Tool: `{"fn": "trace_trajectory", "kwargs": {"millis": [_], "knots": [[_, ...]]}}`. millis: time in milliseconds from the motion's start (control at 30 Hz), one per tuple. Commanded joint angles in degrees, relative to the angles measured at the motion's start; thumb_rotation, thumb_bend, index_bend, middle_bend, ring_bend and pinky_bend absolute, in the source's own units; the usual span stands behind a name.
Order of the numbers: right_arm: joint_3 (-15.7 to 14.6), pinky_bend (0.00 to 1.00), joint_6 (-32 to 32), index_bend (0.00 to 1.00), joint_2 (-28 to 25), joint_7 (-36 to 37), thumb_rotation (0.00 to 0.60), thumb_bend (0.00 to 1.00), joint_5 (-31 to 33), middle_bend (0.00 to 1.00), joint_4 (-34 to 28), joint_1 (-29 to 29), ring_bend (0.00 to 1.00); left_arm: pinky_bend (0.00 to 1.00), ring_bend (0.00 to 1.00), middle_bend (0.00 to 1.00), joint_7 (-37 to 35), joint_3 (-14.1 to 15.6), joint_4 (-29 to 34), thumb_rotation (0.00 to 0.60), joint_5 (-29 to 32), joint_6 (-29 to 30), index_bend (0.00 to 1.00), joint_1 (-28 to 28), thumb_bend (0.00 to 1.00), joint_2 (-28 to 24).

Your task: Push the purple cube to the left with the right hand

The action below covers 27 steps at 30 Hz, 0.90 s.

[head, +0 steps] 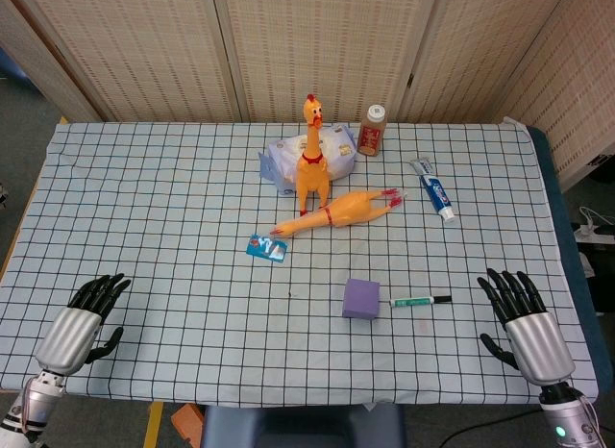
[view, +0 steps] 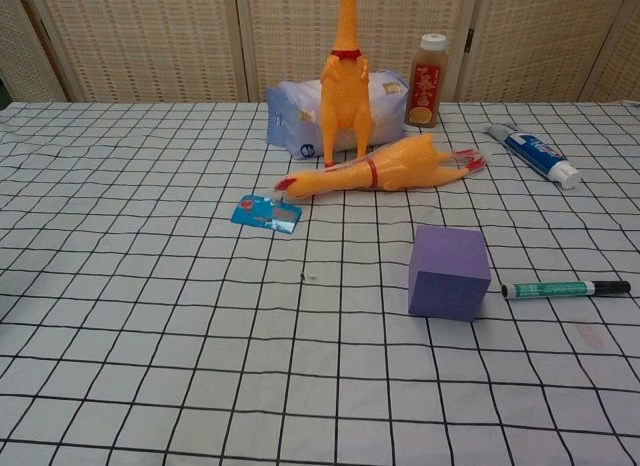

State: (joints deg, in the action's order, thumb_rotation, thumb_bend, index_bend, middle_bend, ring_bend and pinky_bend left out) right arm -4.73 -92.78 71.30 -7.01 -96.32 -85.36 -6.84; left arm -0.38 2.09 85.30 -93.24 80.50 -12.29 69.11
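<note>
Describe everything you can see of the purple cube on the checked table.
The purple cube is a plain, matte block, foam-like in look, with slightly soft edges and no markings. It sits flat and upright on the checked tablecloth, near the front middle. A green marker lies just to its right, close to it but, in the chest view, with a small gap between. Neither robot hand touches it; the right robot hand hovers open well to its right.

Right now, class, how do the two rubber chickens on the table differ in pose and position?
The standing chicken is upright, against the white packet; the lying chicken is flat on its side on the checked cloth, nearer the purple cube. The lying one's head points left; the standing one's points up. Both are orange-yellow with red trim.
</note>
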Motion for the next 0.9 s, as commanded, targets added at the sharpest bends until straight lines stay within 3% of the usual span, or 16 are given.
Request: {"fn": "trace_trajectory", "kwargs": {"millis": [33, 200, 333, 467, 600, 900], "knots": [[0.3, 0.04, 0.9, 0.0, 0.5, -0.6, 0.6, 0.13, 0.0, 0.0, 0.1, -0.1, 0.0, 0.11, 0.0, 0.0, 0.2, -0.2, 0.2, 0.6, 0.9, -0.4, 0.0, 0.1, 0.44, -0.2], [1.0, 0.05, 5.3, 0.0, 2.6, -2.3, 0.6, 0.13, 0.7, 0.0, 0.4, -1.6, 0.0, 0.11, 0.0, 0.0, -1.0, -0.3, 0.3, 0.6, 0.8, -0.7, 0.0, -0.1, 0.44, -0.4], [2.1, 0.12, 11.8, 0.0, 4.5, -6.5, 0.6, 0.13, 1.4, 0.0, -0.1, -5.1, 0.0, 0.12, 0.0, 0.0, -2.2, -0.2, 0.4, 0.6, 1.2, -1.4, 0.0, -0.3, 0.44, -1.0], [5.0, 0.2, 16.5, 0.15, 8.1, -13.0, 0.6, 0.13, 3.1, 0.11, 0.6, -8.4, 0.01, 0.12, 0.0, 0.0, -4.3, 0.0, 1.0, 0.6, 0.8, -1.4, 0.0, -0.3, 0.44, -1.8], [7.2, 0.24, 21.6, 0.34, 11.9, -15.7, 0.6, 0.15, 6.5, 0.25, 2.2, -11.3, 0.08, 0.12, 0.0, 0.0, -5.5, 0.2, 0.9, 0.6, 0.8, -1.6, 0.0, -0.4, 0.44, -2.3], [8.9, 0.26, 28.7, 0.43, 18.3, -19.8, 0.6, 0.19, 12.3, 0.31, 8.0, -14.9, 0.13, 0.12, 0.0, 0.0, -6.9, 0.2, 0.7, 0.6, 1.2, -2.7, 0.0, -0.8, 0.44, -2.8]]}}
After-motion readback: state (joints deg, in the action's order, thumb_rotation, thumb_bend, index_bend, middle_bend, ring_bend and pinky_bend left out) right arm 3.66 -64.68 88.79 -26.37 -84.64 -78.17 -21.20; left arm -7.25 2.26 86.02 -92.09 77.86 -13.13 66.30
